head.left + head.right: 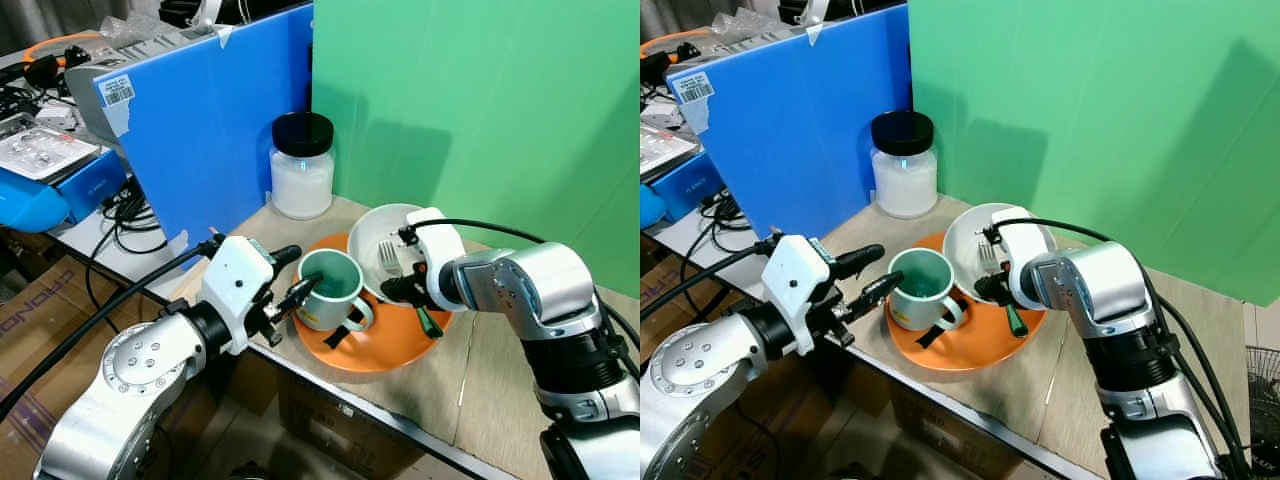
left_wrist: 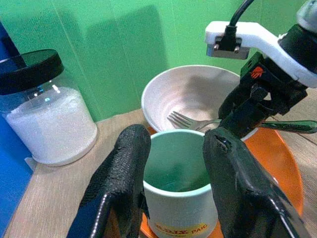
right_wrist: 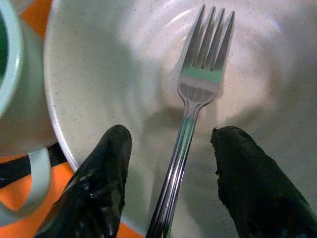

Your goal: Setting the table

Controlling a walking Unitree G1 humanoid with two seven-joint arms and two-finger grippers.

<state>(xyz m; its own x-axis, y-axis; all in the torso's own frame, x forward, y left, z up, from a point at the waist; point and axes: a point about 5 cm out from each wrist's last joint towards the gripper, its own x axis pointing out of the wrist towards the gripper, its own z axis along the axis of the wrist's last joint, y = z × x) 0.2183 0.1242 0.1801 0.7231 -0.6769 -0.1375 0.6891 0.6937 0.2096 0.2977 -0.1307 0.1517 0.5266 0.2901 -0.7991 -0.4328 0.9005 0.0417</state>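
Right gripper (image 3: 171,183) open, straddling fork (image 3: 198,94) handle; tines point into white bowl (image 1: 375,240), handle over rim.

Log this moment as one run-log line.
left gripper: open, above and short of green mug | right gripper: open over fork in white bowl | mug, bowl on orange plate

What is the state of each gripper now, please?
Left gripper: open, both fingers above and short of the green mug, not gripping.
Right gripper: open, fingers either side of the fork lying in the white bowl.
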